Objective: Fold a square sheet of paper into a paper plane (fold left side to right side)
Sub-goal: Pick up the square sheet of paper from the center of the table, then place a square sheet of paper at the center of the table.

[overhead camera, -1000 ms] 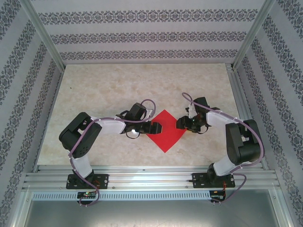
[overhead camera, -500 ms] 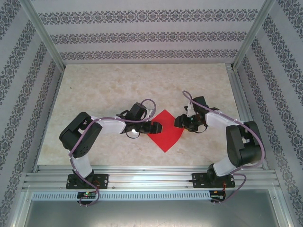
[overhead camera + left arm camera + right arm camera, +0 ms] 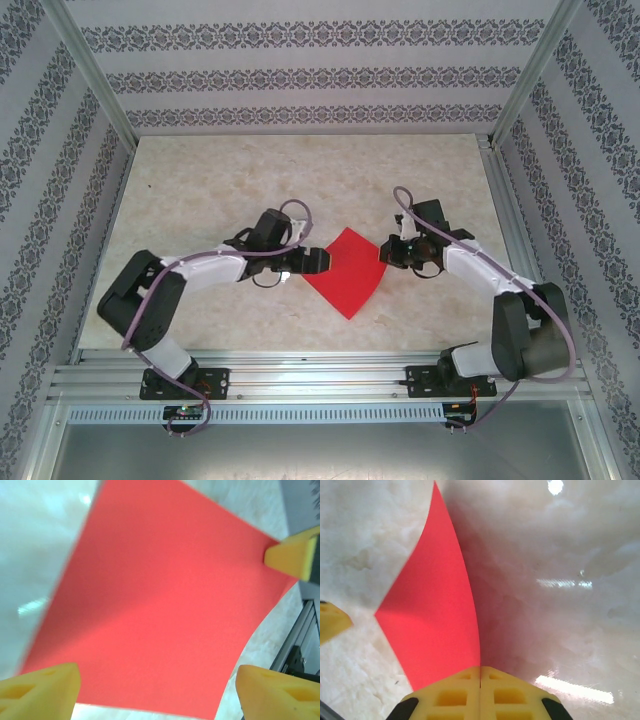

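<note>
Two pincers flank the thin, bright red square sheet of paper (image 3: 345, 272), which lies corner-on in the middle of the pale marbled tabletop (image 3: 200, 190). Your right gripper (image 3: 480, 672) is closed tight on the sheet's right corner, and the paper bows up from the table to meet it. Your left gripper (image 3: 157, 687) is spread wide at the left corner, holding nothing. Expect the paper to be light, floppy and quick to crease or tear, so pinch it only at the corners and pull gently.
</note>
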Controlling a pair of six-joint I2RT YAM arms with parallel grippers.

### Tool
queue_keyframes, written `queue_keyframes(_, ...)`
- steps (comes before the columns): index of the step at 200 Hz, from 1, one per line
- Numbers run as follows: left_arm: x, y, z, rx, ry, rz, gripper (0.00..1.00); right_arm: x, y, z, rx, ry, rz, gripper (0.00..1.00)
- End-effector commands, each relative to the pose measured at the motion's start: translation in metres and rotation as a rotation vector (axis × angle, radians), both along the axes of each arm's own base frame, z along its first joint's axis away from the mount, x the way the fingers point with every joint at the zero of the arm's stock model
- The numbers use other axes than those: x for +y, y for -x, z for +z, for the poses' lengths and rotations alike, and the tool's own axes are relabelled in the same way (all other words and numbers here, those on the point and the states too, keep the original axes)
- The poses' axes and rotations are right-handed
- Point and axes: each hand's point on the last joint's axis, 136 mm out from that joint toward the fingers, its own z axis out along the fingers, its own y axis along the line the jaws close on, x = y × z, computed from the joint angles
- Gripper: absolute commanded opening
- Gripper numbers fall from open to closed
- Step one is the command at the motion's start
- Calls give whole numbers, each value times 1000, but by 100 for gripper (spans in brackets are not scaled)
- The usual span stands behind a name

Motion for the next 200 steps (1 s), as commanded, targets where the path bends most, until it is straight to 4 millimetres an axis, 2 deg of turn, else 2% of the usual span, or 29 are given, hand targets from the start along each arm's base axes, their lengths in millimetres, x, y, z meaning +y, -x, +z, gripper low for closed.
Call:
queue_keyframes(1,44,-17,55,-201,-2,41,86,11,-10,61,-226,-5,121,0)
queue_keyframes(18,69,-18,96,-345,31,46,92,19,-4,102,-350,-24,212,0)
queue_keyframes(30,77,-12,126,-470,55,12,96,27,4,133,-442,-32,293,0)
queue_keyframes(57,74,13,186,-728,123,-112,100,46,30,189,-664,36,492,0)
queue_keyframes(82,69,30,222,-878,176,-201,100,53,46,225,-839,166,624,0)
queue_keyframes(106,63,38,240,-948,215,-276,100,59,58,255,-978,233,709,0)
queue_keyframes(130,56,42,248,-970,242,-345,100,66,69,273,-1072,255,783,0)
queue_keyframes(160,48,45,248,-935,265,-431,100,70,74,283,-1117,267,829,0)
queue_keyframes(200,43,43,240,-883,273,-483,98,71,76,284,-1133,275,852,0)
